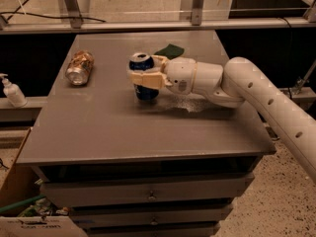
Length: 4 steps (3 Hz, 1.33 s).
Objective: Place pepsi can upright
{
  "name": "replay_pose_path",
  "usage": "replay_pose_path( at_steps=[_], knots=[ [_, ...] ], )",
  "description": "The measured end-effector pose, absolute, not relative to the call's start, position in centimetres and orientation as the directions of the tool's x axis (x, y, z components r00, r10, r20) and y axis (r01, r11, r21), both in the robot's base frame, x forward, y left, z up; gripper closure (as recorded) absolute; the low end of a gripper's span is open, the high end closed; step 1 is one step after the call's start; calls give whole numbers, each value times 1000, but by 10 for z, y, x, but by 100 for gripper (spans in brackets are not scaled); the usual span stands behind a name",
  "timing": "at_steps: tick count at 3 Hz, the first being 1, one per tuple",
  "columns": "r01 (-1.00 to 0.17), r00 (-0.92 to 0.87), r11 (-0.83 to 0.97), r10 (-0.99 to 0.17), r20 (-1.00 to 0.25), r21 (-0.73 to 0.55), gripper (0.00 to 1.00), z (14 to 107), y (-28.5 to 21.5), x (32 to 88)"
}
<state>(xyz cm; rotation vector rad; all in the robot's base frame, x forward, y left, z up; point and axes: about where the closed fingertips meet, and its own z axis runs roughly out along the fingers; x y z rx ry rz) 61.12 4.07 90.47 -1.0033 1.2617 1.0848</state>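
The pepsi can [142, 64] is dark blue with a silver top and stands upright in the middle of the grey table [113, 127]. My gripper [144, 77] reaches in from the right on the white arm [256, 90]. Its tan fingers [145, 78] are closed around the can's middle. The can's base is at or just above the table top; I cannot tell if it touches.
A tan-orange patterned can [80, 67] lies on its side at the table's left back. A dark green sponge [170, 50] lies behind the gripper. A white pump bottle [12, 91] stands on a ledge left of the table. Drawers sit below the table top.
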Motion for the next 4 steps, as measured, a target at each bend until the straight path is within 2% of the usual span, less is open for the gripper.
replay_pose_path(
  at_steps=[2, 3, 4],
  knots=[
    [-986, 25, 167, 36, -999, -18, 100, 881, 41, 596],
    [-986, 25, 167, 36, -999, -18, 83, 884, 41, 596],
    [-986, 25, 167, 36, -999, -18, 61, 885, 41, 596]
  ],
)
